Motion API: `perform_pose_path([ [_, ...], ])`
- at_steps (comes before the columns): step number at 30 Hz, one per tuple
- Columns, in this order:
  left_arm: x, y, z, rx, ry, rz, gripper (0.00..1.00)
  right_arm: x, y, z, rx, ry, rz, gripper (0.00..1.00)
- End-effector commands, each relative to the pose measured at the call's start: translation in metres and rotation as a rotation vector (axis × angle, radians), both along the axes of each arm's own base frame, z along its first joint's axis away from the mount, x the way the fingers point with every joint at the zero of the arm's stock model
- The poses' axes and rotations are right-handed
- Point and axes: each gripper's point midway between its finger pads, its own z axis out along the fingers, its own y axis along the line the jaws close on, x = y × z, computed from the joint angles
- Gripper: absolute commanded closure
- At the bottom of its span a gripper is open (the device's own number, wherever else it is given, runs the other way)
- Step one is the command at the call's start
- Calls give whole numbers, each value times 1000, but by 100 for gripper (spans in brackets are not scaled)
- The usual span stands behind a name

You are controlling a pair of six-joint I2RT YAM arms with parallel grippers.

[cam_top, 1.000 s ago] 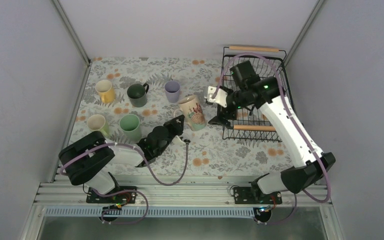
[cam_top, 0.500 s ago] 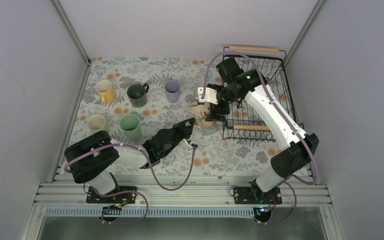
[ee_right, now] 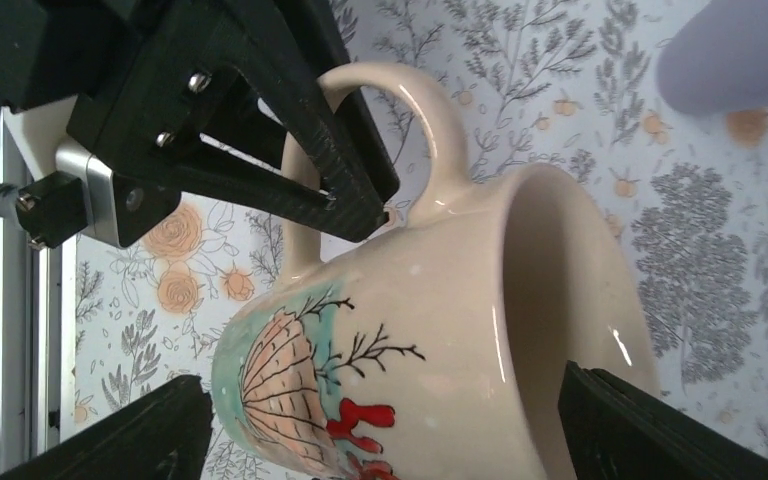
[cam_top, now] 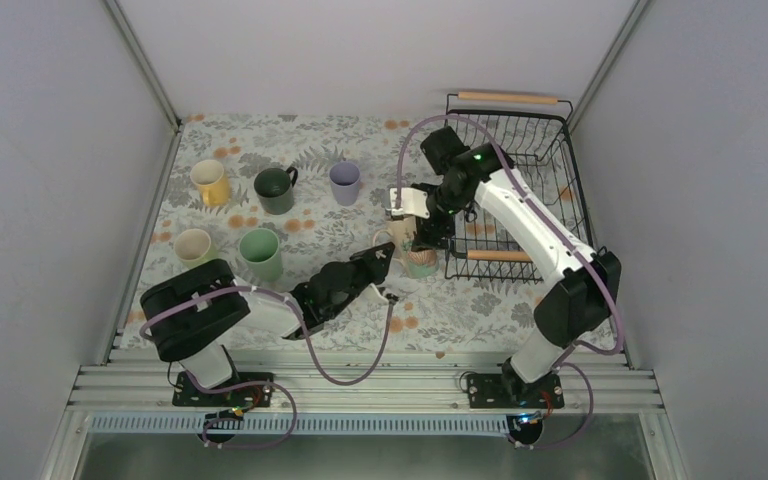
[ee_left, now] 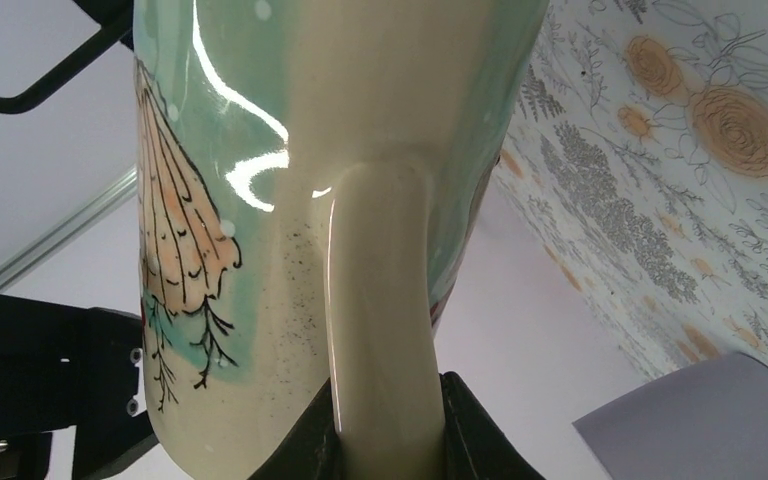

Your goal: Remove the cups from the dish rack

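Near: my left gripper [ee_right: 365, 205], clenched on the handle of the painted mug [ee_right: 410, 330]. The mug is outside the dish rack [cam_top: 562, 190], just beside its near wooden handle [cam_top: 500, 255]. My right gripper [ee_right: 390, 410] straddles the mug body from above; it is not yet grasping, and whether it is closing, I cannot tell.

Left on the floral tabletop [cam_top: 440, 310]: mint green mug [cam_top: 260, 250], beige mug [cam_top: 192, 245].

Farther: yellow mug [cam_top: 208, 180], dark green mug [cam_top: 275, 187], lavender mug [cam_top: 344, 182].

The left arm [cam_top: 260, 312] and right arm [cam_top: 535, 225] share white shells, black joints, looping lilac cables [cam_top: 355, 368] and black fingers [ee_right: 290, 100] with silver screws [ee_right: 197, 82].
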Motion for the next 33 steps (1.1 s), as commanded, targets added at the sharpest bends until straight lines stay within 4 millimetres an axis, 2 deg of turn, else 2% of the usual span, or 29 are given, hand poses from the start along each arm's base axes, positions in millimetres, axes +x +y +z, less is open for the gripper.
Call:
perform_pose_path([
  [1, 4, -10, 60, 370, -578, -13, 98, -4, 2, -23, -40, 60, 17, 13],
  [4, 5, -13, 62, 366, -580, -11, 98, -2, 3, -27, -45, 73, 17, 27],
  [7, 7, -14, 59, 372, -576, -8, 98, -2, 4, -34, -63, 84, 14, 51],
  [10, 7, -15, 53, 380, -570, -14, 98, -4, 3, -43, -87, 106, 15, 61],
  [13, 13, -16, 50, 391, -562, 7, 98, -9, 1, -57, -116, 143, 7, 65],
  [23, 36, -13, 45, 405, -543, 106, 98, -20, -6, -91, -200, 239, -26, 65],
  [29, 46, -10, 47, 392, -546, 150, 98, -24, -10, -105, -240, 273, -38, 73],
  [33, 51, -11, 56, 371, -556, 173, 98, -29, -16, -116, -278, 298, -46, 82],
])
